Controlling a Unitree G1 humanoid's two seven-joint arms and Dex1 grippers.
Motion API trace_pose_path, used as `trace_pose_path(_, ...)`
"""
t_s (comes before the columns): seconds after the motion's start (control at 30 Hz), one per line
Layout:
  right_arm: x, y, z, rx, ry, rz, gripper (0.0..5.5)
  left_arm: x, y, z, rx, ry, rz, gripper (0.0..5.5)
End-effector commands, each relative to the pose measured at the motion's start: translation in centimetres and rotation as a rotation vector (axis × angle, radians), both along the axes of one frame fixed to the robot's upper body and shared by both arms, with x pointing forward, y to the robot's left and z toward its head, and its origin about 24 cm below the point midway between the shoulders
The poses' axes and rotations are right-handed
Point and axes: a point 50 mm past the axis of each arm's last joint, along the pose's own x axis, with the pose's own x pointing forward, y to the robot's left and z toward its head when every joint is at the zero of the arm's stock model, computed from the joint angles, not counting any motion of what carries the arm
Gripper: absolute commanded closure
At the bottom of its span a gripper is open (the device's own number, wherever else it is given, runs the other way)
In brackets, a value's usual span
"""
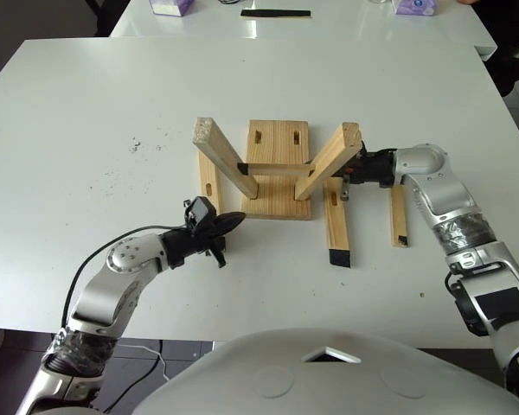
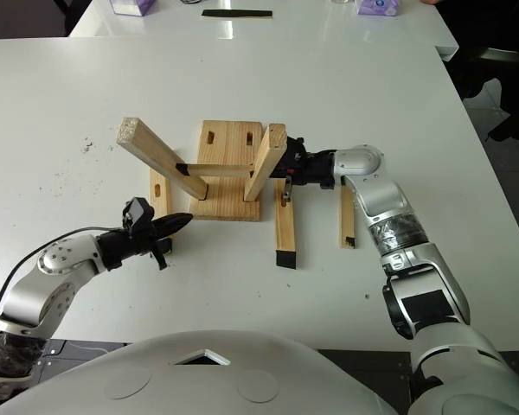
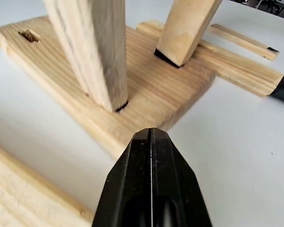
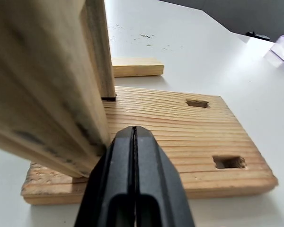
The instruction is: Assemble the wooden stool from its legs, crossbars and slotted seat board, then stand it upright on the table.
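Left tool (image 1: 233,220) is nearest, clenched w/ nothing in it, tip just off the near left corner of the seat board (image 1: 281,197). Board lies flat on the table (image 1: 86,130), long axis running near-to-far. Left leg (image 1: 221,156) and right leg (image 1: 329,160) sit in the near slots, splayed outward, crossbar (image 1: 277,169) bridging them. Right tool (image 1: 360,168) is also pinched empty, nosed against the right leg. Imo next bit = the far slots (image 1: 256,136). Grab the spare leg (image 1: 337,229) (flat, black end toward the robot) near its middle, tip it upright, and steady the board while seating it so the standing pair doesn't get knocked.
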Motion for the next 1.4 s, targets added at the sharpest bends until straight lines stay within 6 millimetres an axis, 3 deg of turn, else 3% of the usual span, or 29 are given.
trace_pose_path(0.03, -0.4, 0.8, -0.9, -0.043, 0.018, 0.07, 5.47, 1.2, 0.4, -0.8, 0.077, -0.005, 0.013, 5.5)
trace_pose_path(0.4, -2.4, 3.6, -2.8, -0.011, 0.081, 0.136, 5.47, 3.6, 2.0, -1.0, 0.141, -0.041, 0.127, 5.5)
trace_pose_path(0.77, -5.0, 5.9, -2.4, 0.063, 0.119, 0.092, 5.47, 5.5, 1.5, -0.8, 0.142, -0.088, 0.192, 5.5)
trace_pose_path(0.9, -4.2, 4.8, -1.7, 0.069, 0.092, 0.001, 5.47, 6.5, 2.7, -0.3, 0.164, -0.127, 0.279, 5.5)
trace_pose_path(1.0, -1.3, 2.2, -0.5, 0.056, 0.021, -0.153, 5.47, 6.3, 5.1, 1.2, 0.141, -0.17, 0.406, 5.5)
trace_pose_path(1.1, 2.1, -0.9, 0.1, -0.039, -0.102, -0.34, 5.47, 4.4, 5.7, 3.5, -0.026, -0.161, 0.441, 5.5)
trace_pose_path(1.2, 4.2, -2.9, 0.1, -0.144, -0.173, -0.43, 5.47, 0.3, 3.2, 4.6, -0.123, -0.078, 0.259, 5.5)
trace_pose_path(1.27, 4.8, -3.7, -0.1, -0.191, -0.192, -0.456, 5.47, -2.4, 2.0, 4.5, -0.092, -0.004, 0.149, 5.5)
trace_pose_path(1.4, 4.7, -5.0, -1.6, -0.288, -0.194, -0.458, 5.47, -5.3, 2.0, 3.5, 0.04, 0.129, 0.06, 5.5)
